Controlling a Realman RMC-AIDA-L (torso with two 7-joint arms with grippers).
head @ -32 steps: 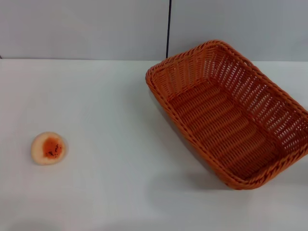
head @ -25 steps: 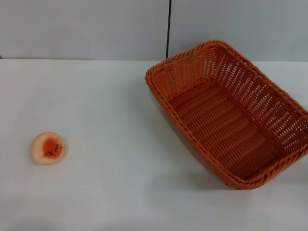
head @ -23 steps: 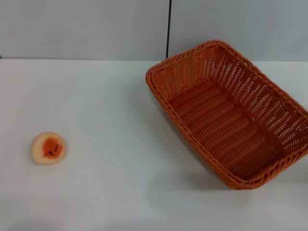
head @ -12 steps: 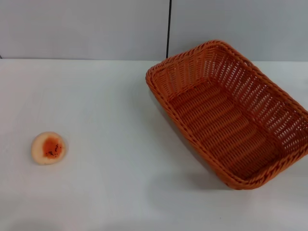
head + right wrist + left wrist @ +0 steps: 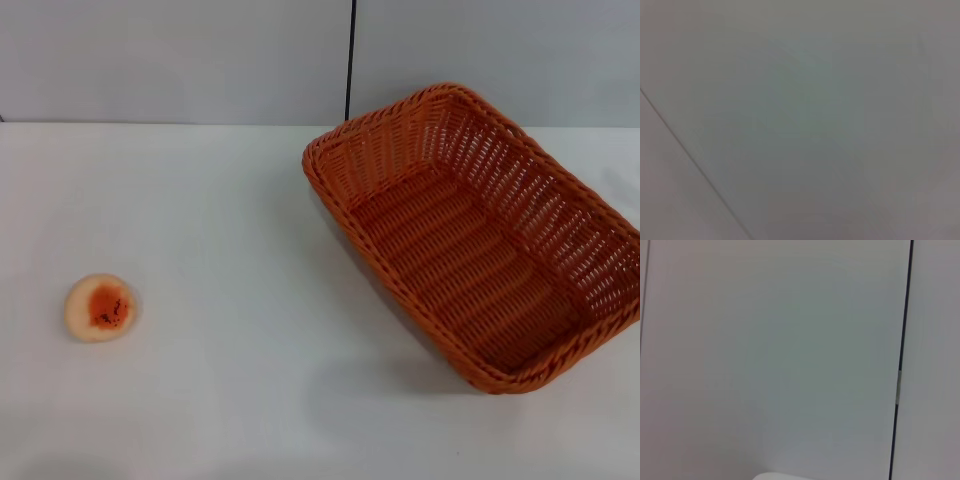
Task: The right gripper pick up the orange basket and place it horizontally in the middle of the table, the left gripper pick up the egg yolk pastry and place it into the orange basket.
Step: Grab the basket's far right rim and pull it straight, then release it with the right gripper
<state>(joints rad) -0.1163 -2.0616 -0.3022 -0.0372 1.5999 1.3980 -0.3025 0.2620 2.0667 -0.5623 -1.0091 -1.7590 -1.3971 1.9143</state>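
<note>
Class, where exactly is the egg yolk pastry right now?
In the head view, the egg yolk pastry lies alone on the table's left side, far from the orange basket.

It looks like a bare test bench in a lab or robot workroom rather than anyone's home: a plain white table (image 5: 250,300) runs up to blank pale grey wall panels (image 5: 170,60) split by one thin dark vertical seam (image 5: 351,60). There is nothing homely about it, only an orange basket (image 5: 475,240) and an egg yolk pastry (image 5: 99,307) laid out well apart like props. Both wrist views take in only the same featureless grey panelling (image 5: 770,350), with no hand of the robot visible to place things against.
</note>
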